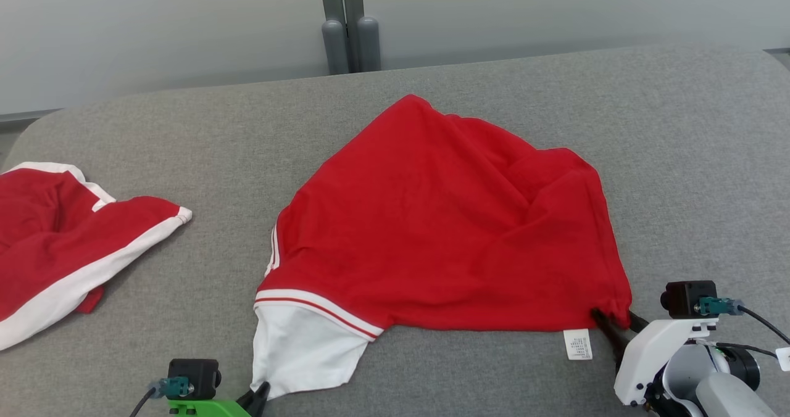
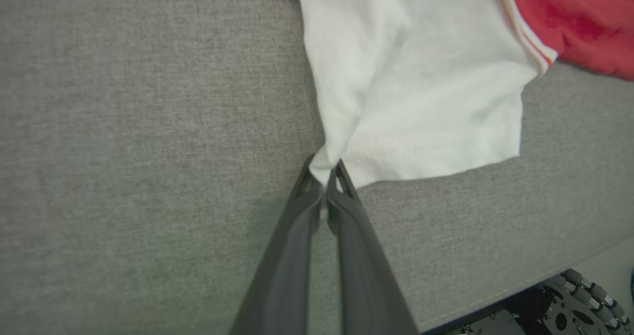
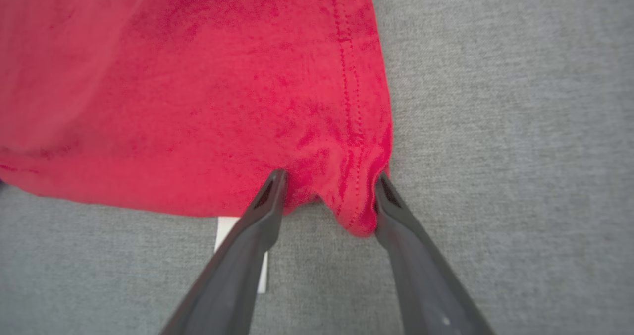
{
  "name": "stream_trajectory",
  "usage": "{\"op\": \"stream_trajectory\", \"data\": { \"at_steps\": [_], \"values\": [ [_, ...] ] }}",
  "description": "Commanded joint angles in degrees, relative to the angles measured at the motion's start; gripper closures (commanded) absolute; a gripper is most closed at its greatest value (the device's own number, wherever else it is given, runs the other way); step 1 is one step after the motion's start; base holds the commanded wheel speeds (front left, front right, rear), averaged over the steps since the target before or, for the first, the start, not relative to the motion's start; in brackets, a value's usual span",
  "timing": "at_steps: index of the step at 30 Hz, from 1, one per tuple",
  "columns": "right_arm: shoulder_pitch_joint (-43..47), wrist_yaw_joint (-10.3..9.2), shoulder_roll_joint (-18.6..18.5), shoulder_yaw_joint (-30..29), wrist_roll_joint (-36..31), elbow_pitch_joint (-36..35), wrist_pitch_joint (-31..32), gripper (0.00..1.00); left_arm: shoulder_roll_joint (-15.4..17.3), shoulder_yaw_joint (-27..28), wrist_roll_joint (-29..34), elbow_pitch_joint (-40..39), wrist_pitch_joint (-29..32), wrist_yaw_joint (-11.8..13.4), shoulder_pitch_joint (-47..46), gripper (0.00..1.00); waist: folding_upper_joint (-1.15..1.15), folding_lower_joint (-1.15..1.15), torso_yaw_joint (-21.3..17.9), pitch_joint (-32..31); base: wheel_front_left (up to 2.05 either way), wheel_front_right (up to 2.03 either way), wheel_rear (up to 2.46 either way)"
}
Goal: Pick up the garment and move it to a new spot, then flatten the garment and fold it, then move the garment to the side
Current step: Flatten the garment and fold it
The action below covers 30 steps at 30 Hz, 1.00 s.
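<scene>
garment (image 1: 444,219): red body, thin red-and-white stripes
sleeve (image 1: 302,355): white
other garment (image 1: 43,238): red, white band
padded surface (image 1: 185,127): grey weave
label (image 1: 577,344): white

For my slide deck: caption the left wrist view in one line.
Left gripper shut on the white corner of the red-and-white garment on grey fabric surface.

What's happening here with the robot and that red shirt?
The robot is working on the red garment, which lies loosely on the grey padded surface. Its left gripper is shut on the corner of the white sleeve. Its right gripper has its fingers apart on either side of the bunched red hem corner, not clamped. The garment is wrinkled and not yet folded. A second red and white garment lies off to the left.
</scene>
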Motion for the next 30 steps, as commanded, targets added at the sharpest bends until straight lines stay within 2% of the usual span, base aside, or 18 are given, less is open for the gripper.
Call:
{"op": "stream_trajectory", "data": {
  "at_steps": [1, 13, 17, 19, 24, 28, 30],
  "values": [
    [-0.42, 0.01, -0.07, 0.39, 0.6, 0.12, -0.68, 1.0, 0.73, -0.32, -0.38, 0.27, -0.34, -0.11, -0.7, 1.0, 0.0, 0.0, 0.13, -0.2, 0.0, 0.0, 0.0],
    [-1.22, 0.01, -1.3, 0.68, 1.77, -1.83, -5.38, 1.0, 2.57, -1.41, -2.27, -4.11, -5.13, -0.1, 0.53, 1.0, 0.0, 0.0, 0.37, -1.87, 0.0, 0.0, 0.0],
    [-2.23, 0.03, 0.04, 1.81, 5.65, -4.88, -6.24, 1.0, 2.87, -1.73, -2.97, -6.76, -5.26, -0.1, 0.07, 1.0, 0.0, 0.0, 0.09, -1.93, 0.0, 0.0, 0.0],
    [-3.81, 0.02, -0.5, 2.45, 7.96, -6.94, -6.39, 1.0, 3.07, -1.69, -3.2, -8.39, -5.18, -0.11, -0.99, 1.0, 0.0, 0.0, -0.36, -1.66, 0.0, 0.0, 0.0],
    [-10.06, 0.03, -1.2, 4.4, 12.15, -9.43, -6.93, 1.0, 4.66, -1.47, -3.12, -10.16, -4.63, -0.11, -6.75, 1.0, 0.0, 0.0, -0.89, 0.46, 0.0, 0.0, 0.0],
    [-17.67, 0.03, -2.76, 6.15, 15.23, -8.99, -7.43, 1.0, 7.37, -2.39, -3.06, -9.01, -2.19, -0.06, -16.62, 1.0, 0.0, 0.0, -0.35, 4.22, 0.0, 0.0, 0.0],
    [-21.86, 0.02, -3.63, 6.82, 16.85, -8.29, -7.28, 1.0, 8.24, -3.64, -5.11, -7.44, 1.03, -0.06, -22.06, 1.0, 0.0, 0.0, 0.1, 6.54, 0.0, 0.0, 0.0]
  ]
}}
